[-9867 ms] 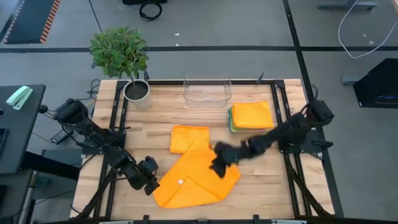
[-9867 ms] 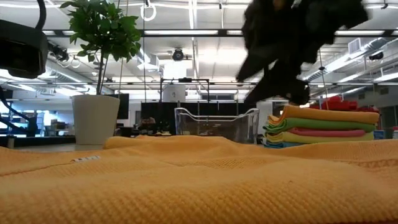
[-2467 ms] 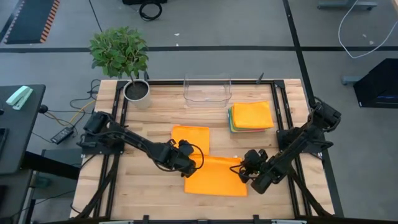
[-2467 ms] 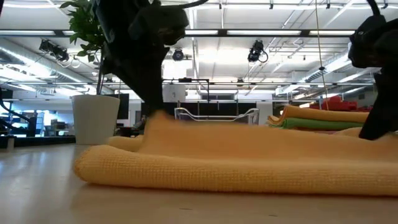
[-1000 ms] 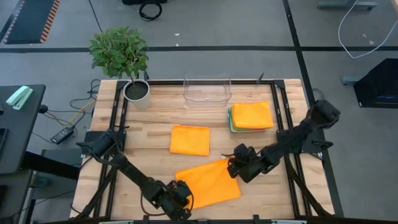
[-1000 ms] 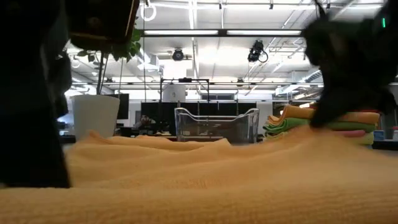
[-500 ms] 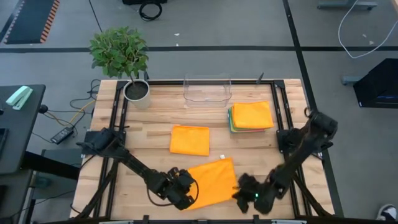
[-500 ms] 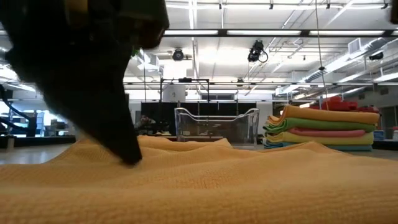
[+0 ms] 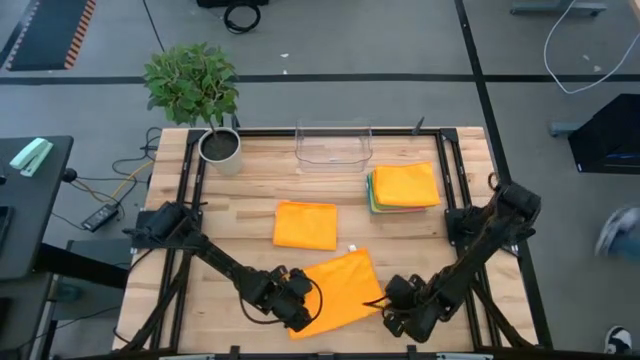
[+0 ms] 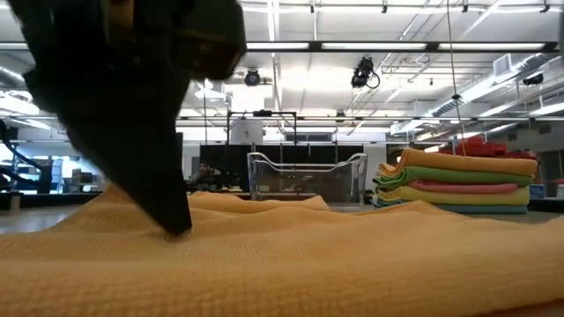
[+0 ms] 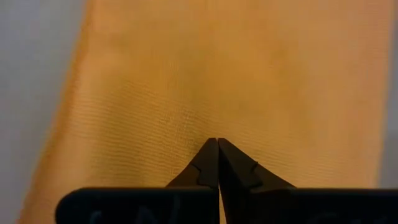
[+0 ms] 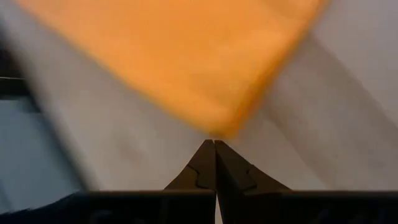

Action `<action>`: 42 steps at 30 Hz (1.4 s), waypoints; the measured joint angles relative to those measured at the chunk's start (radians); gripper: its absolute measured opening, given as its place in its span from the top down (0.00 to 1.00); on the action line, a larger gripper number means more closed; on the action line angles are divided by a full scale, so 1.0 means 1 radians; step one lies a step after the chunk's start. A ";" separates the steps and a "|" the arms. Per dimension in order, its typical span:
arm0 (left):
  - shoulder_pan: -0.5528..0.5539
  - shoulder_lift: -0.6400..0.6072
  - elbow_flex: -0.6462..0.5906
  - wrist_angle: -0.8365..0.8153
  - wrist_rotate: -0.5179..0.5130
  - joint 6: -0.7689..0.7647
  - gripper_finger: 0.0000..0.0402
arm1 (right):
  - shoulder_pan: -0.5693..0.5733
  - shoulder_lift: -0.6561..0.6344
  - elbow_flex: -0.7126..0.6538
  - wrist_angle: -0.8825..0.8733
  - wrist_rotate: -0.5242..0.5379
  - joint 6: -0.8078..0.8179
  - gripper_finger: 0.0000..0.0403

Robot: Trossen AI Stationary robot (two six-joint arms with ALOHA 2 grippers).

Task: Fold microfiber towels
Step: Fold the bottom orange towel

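Lying limp and light near the worktop's (image 9: pixel 240 215) front edge, best pinched at a corner, half-folded orange towel (image 9: pixel 340 285) being pressed at its left side by low-reaching left tool (image 9: pixel 296 312) fully closed, empty, and flanked just off its right corner by right tool (image 9: pixel 392 305), likewise closed, gripping nothing.

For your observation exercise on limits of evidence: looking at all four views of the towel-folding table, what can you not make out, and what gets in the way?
- Low view: the left gripper hides the table's left part.
- High view: colours below the top orange cloth of the stacked towels are covered except for thin edges.
- Right wrist view: motion blur smears the orange towel.
- High view: the right gripper merges with its dark arm.
- Left wrist view: the towel's folds run off the edges.
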State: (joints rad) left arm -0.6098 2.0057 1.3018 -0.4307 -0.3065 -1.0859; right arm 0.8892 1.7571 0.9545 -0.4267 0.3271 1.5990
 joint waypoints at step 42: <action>0.056 -0.123 -0.098 0.290 0.102 0.330 0.98 | -0.092 -0.156 0.015 0.094 0.130 -0.278 0.99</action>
State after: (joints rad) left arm -0.5534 1.8827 1.2038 -0.1405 -0.2049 -0.7559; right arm 0.7971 1.6010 0.9697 -0.3330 0.4568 1.3208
